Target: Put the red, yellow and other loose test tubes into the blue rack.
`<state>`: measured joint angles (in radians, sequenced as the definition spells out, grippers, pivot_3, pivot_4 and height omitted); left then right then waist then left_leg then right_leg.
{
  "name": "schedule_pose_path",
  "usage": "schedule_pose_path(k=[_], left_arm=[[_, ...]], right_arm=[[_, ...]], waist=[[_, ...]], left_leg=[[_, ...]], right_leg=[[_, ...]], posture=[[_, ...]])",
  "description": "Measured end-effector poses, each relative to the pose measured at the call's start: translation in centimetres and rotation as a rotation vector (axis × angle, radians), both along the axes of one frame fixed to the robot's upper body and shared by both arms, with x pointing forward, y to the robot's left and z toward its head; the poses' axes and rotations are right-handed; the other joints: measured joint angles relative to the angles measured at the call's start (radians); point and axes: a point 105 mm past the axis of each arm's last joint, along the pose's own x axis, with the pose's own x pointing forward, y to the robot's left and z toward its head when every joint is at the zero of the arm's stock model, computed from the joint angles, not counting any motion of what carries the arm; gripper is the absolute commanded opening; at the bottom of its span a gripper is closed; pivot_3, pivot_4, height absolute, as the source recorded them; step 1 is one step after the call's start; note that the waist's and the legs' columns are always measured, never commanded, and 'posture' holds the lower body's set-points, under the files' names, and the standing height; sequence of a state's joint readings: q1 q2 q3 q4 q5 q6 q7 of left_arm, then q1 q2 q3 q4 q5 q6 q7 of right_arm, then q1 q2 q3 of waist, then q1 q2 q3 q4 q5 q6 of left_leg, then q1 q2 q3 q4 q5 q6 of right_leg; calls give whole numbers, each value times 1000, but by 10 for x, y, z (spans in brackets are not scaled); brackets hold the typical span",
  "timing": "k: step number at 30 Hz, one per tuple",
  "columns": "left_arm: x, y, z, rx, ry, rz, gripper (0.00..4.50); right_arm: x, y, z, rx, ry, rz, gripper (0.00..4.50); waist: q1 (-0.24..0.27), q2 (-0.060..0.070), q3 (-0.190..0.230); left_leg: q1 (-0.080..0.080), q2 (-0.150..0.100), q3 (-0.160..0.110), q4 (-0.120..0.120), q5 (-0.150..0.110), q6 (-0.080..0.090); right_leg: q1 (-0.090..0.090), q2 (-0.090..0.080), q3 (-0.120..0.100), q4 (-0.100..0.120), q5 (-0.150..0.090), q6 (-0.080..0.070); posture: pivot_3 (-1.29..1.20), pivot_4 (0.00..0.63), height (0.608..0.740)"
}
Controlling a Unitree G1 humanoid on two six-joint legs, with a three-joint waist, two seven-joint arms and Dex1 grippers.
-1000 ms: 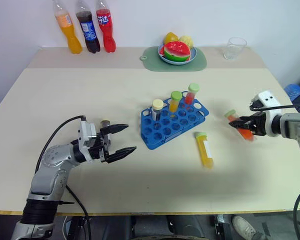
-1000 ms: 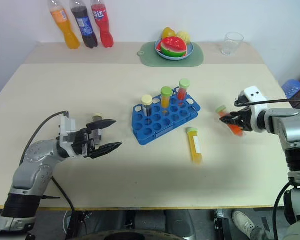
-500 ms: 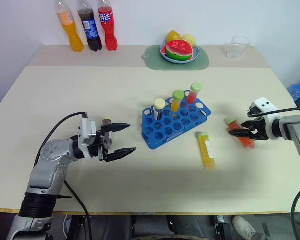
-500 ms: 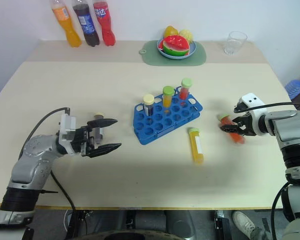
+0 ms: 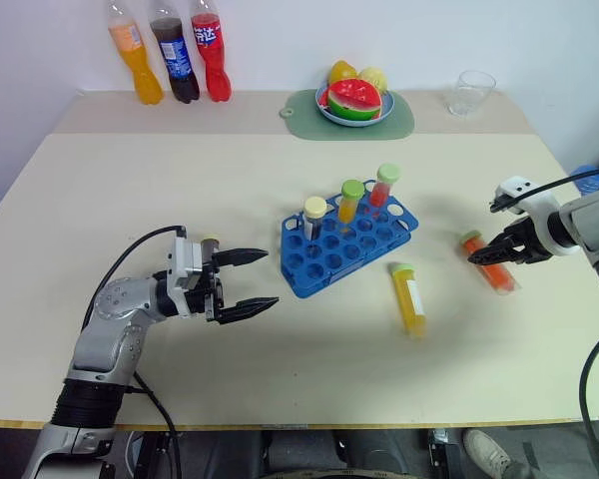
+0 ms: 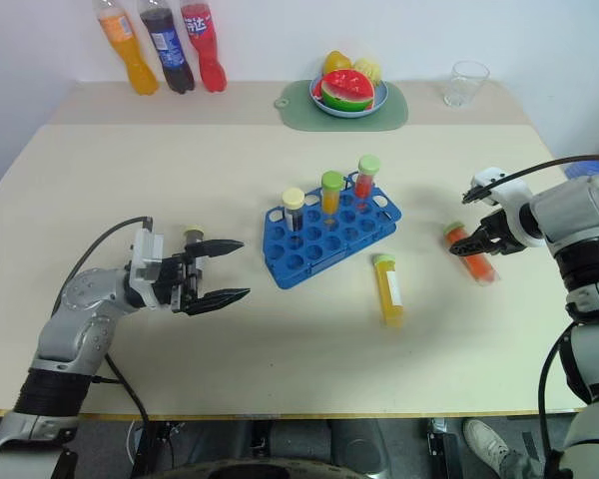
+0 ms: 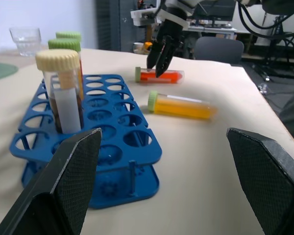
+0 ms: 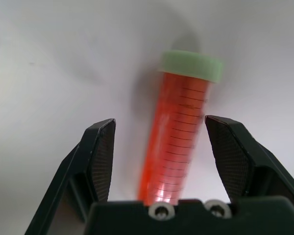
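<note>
Cream tabletop [image 5: 280, 200]: right gripper [image 8: 159, 147] open, empty, straddling green-capped clear plastic red-liquid tube [image 8: 179, 132]; advise centring, gripping mid-body before closing.

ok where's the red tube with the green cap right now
The red tube lies flat on the table's right side, between the open fingers of the right gripper, right of the yellow tube and the blue rack.

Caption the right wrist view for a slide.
Open right pincer straddling the red tube, which lies on the table.
</note>
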<state>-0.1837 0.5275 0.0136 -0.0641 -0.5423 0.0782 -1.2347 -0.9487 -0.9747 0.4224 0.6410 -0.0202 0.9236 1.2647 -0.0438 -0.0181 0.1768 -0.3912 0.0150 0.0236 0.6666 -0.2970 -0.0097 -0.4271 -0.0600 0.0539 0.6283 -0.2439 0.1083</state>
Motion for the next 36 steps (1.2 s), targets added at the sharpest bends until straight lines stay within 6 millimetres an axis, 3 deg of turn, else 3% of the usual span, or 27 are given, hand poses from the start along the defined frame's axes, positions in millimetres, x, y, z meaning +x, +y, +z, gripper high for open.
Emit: schedule_pose_path(k=[2,4,6,14,20,23,32,36], left_arm=[[-3,1,-3,-1,11,11,4218],[-6,1,-5,-3,14,19,4218],[-8,1,-6,-3,19,22,4218],[-10,3,-6,-5,21,42,4218],[-4,0,3,-14,-9,30,4218],[-1,-1,6,-15,-14,21,4218],[9,-2,9,-27,-10,11,4218],[9,-3,9,-29,-10,7,4218]], right_arm=[[0,4,-8,17,43,-6,2335],[0,1,-10,5,58,-9,1317],[0,0,-10,3,63,-6,739],[-2,0,-8,-12,15,77,733],[-12,70,56,449,-412,347,733],[-14,92,70,608,-594,361,733],[1,116,62,720,-1057,180,733],[13,116,42,668,-1154,102,733]], waist=[[1,0,0],[4,0,0],[5,0,0],[8,0,0],[6,1,1],[6,1,1],[8,2,1],[4,2,1]], left_leg=[[0,0,0,0,0,0],[0,0,0,0,0,0],[0,0,0,0,0,0],[0,0,0,1,0,0],[0,1,-2,0,0,0],[0,0,-1,1,0,0],[0,0,-1,1,0,-1],[0,0,-1,1,0,-1]], right_leg=[[0,0,0,0,0,0],[0,0,0,0,0,0],[0,-1,0,0,0,0],[0,-1,0,0,0,0],[1,2,-1,2,1,1],[1,2,-1,2,1,1],[1,2,-1,3,1,2],[1,2,-1,3,1,2]], posture=[[0,150,740],[0,150,740],[0,150,740],[0,150,740],[0,150,740],[0,150,740],[0,150,740],[0,150,740]])
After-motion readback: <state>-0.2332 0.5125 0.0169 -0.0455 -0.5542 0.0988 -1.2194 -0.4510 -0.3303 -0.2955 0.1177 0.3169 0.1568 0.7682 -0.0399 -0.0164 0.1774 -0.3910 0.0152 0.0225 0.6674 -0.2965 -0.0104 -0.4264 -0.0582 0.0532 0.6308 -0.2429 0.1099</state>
